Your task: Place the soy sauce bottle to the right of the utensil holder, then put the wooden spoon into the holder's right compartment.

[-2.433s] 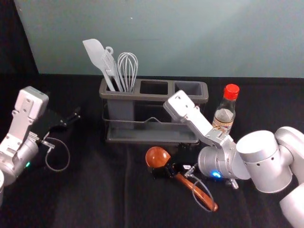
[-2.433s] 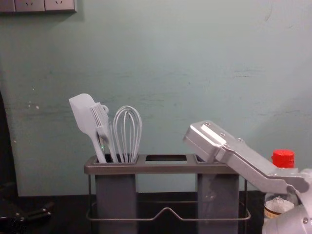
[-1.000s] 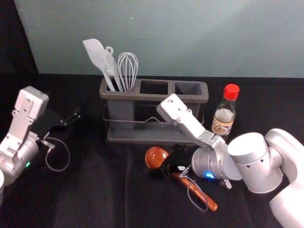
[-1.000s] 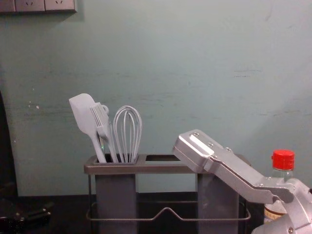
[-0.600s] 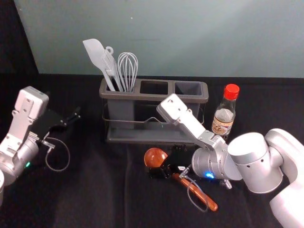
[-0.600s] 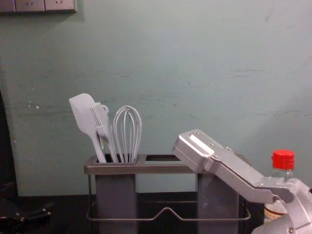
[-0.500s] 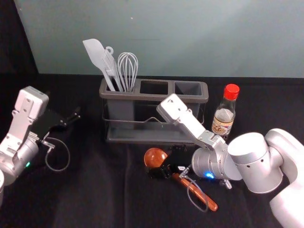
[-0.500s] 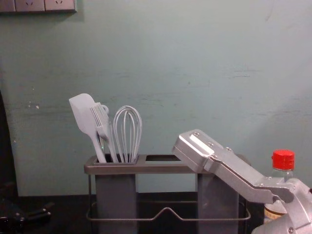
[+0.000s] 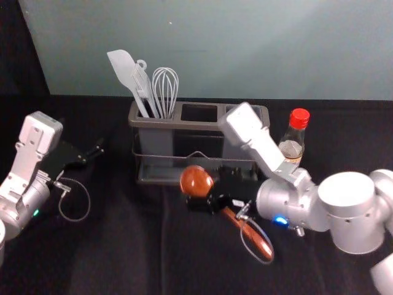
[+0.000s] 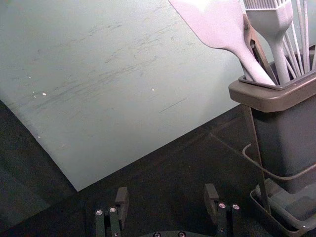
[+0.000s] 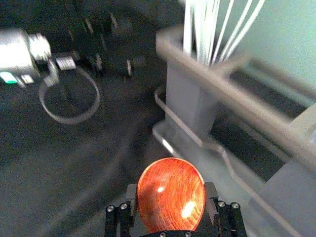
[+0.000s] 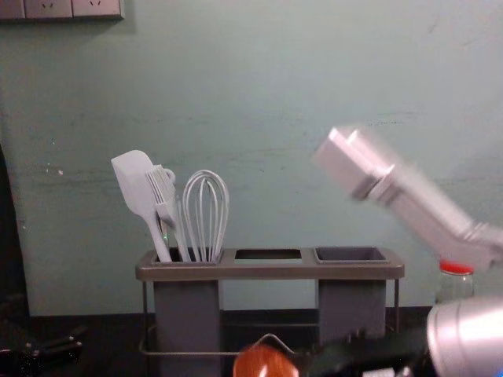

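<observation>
Fingers (image 11: 211,197) of the right gripper (image 9: 212,198) are clamped on the wooden spoon (image 9: 195,180), one on each side, with the round bowl showing between them in the right wrist view. That gripper is in front of the utensil holder (image 9: 159,124), and the spoon's handle slants back toward the robot and to its right. On the robot's left, the left gripper (image 9: 92,153) hangs well apart from the holder, its two fingers (image 10: 122,203) spread wide with a bare gap between them. Just right of the holder stands the soy sauce bottle (image 9: 291,147), upright under its red cap and partly behind the right arm. In the holder's left compartment a spatula (image 9: 123,67), a brush (image 9: 142,85) and a wire whisk (image 9: 164,86) lean together; its right compartment (image 12: 350,254) lies open at the top. Black cloth (image 9: 123,246) covers the surface, with soft creases near the front. Behind rises a scuffed grey-green wall (image 9: 233,43), with socket plates (image 12: 49,8) high on the left and a dark drape (image 9: 18,52) beside it.
</observation>
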